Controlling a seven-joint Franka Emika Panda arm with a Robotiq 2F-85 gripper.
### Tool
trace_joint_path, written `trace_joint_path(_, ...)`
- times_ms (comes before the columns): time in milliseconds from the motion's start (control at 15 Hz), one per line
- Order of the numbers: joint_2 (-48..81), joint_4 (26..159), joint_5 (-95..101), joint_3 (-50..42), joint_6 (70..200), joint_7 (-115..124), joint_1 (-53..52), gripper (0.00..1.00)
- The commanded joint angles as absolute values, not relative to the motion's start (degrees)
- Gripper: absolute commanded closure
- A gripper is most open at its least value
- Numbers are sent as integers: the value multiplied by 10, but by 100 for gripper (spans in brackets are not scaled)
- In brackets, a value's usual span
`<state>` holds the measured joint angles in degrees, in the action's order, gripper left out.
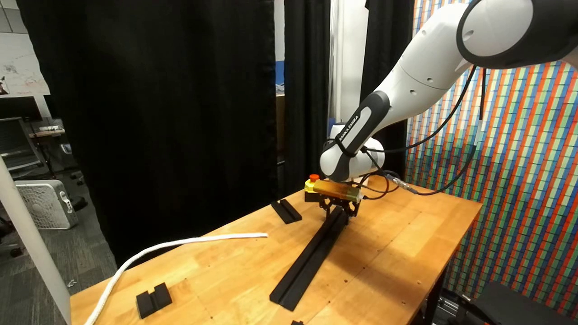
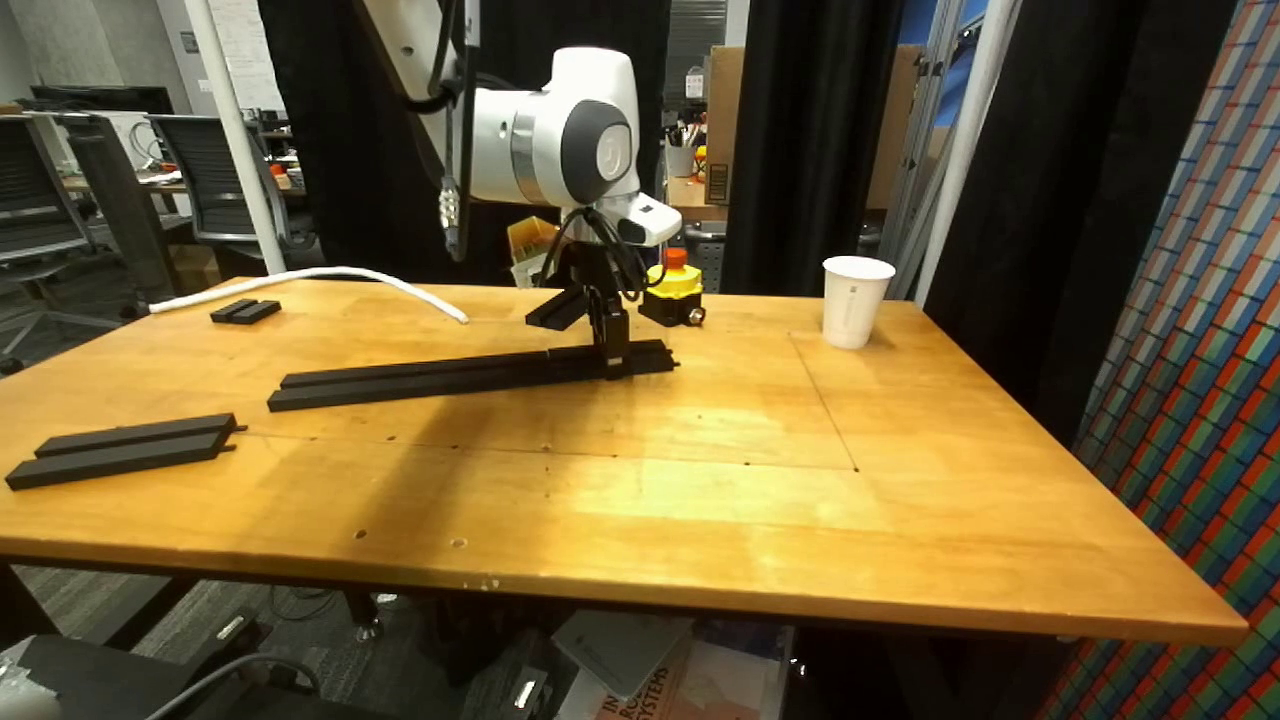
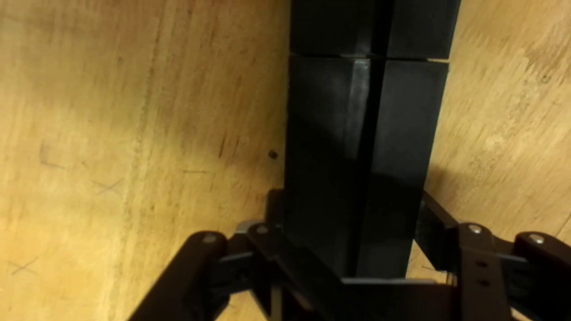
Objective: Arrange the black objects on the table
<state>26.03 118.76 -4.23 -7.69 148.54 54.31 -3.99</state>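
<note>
Pincer (image 3: 352, 211) is gripping a grooved black block (image 3: 328, 133) by its sides.
Block is sitting between the fingers (image 3: 436, 229), lining up end to end with a longer grooved black bar (image 2: 410, 382), thin seam between; in an exterior view it is forming the row's right end. A separate black block (image 2: 552, 310) is lying toward the wooden tabletop's (image 2: 950, 420) far edge.

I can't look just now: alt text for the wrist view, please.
A black claw grips a grooved matte black rectangular bar by its sides. Beyond a thin seam, a second grooved black bar nearly lines up with it on the light brown wooden table.
</note>
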Motion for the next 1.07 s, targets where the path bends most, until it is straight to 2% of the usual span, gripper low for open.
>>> trace_joint_path(0, 269, 1197, -81, -48, 1484, 515, -29, 7)
trace_joint_path(200, 271, 1196, -104, -33, 1476, 489, -25, 0)
trace_joint_path(600, 221, 1189, -27, -66, 1421, 509, -72, 0)
trace_joint_path(800, 174, 1182, 76, -96, 1358, 561, -109, 0)
trace_joint_path(1000, 118, 1171, 142, -79, 1281, 560, -109, 0)
